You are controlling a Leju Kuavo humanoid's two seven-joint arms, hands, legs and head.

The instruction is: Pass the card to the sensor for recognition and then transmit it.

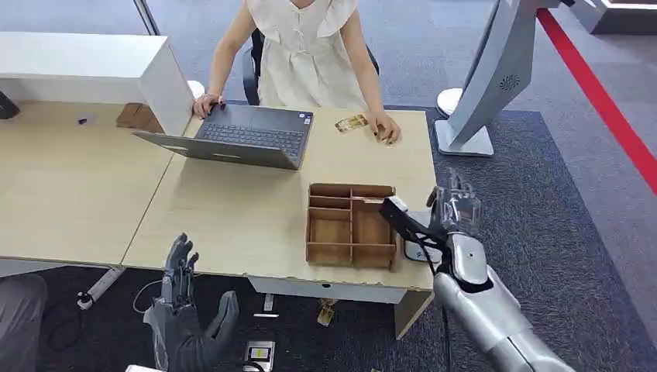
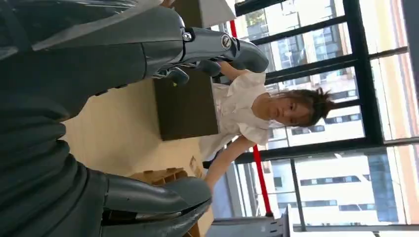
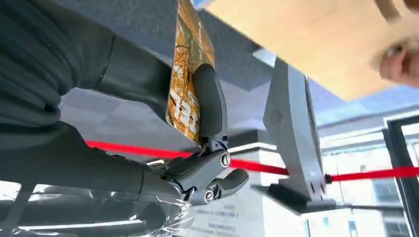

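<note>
Right robot hand (image 1: 453, 208) at right of frame pinching an orange card (image 3: 190, 74) beside the divided wooden tray (image 1: 350, 225), left robot hand (image 1: 180, 267) lower left, fingers spread, holding nothing, below the counter (image 1: 232, 201) edge.

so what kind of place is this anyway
Likely an office or demo floor: a person sits at a wooden desk with an open laptop, a grey standing kiosk beside it on carpet, and large windows facing other buildings.
</note>
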